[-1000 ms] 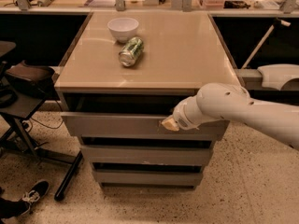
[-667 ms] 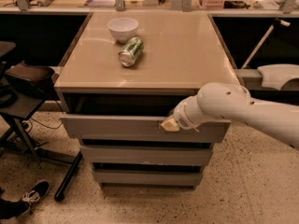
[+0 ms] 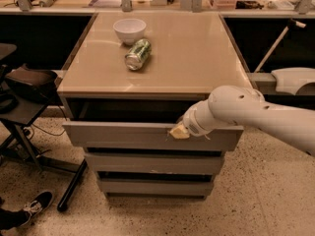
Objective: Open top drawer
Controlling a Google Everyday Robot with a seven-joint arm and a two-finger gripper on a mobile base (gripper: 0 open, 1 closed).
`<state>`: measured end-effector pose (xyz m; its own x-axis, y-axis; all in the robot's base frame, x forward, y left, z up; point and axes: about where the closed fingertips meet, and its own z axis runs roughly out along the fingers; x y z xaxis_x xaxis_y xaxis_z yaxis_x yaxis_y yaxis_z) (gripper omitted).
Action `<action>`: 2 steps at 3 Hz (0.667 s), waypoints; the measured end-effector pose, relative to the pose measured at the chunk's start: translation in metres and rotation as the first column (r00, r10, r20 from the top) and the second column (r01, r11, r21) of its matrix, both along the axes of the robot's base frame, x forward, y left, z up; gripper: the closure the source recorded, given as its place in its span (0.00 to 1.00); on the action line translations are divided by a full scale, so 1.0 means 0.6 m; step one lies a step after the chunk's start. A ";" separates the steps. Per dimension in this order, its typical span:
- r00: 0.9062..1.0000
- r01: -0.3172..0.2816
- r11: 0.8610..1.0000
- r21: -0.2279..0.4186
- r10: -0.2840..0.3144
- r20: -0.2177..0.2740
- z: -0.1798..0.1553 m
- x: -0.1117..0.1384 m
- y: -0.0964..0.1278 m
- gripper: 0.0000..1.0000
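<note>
The top drawer (image 3: 123,135) is a wide grey handleless drawer under the beige cabinet top, and it stands pulled out a short way, with a dark gap above its front panel. My gripper (image 3: 179,132) is at the drawer's upper front edge, right of centre, at the end of my white arm (image 3: 256,114) that reaches in from the right. Its pale tip rests against the top lip of the drawer front. Two narrower grey drawer fronts (image 3: 152,162) sit below it.
A white bowl (image 3: 129,30) and a green can lying on its side (image 3: 137,53) rest on the cabinet top (image 3: 197,53). A black chair (image 3: 24,90) stands to the left, with a shoe (image 3: 34,205) on the floor. A counter with clutter runs along the back.
The drawer front has come slightly further out toward the camera, with my gripper staying on its top edge. Bowl and can have not moved.
</note>
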<state>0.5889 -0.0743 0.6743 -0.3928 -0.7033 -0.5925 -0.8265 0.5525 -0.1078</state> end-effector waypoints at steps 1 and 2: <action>0.999 0.026 1.000 -0.003 -0.026 0.021 0.000 -0.040 -0.004 1.00; 0.999 0.026 1.000 -0.003 -0.026 0.021 0.002 -0.043 -0.009 1.00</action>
<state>0.5631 -0.0795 0.6756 -0.3985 -0.6946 -0.5989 -0.8092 0.5737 -0.1269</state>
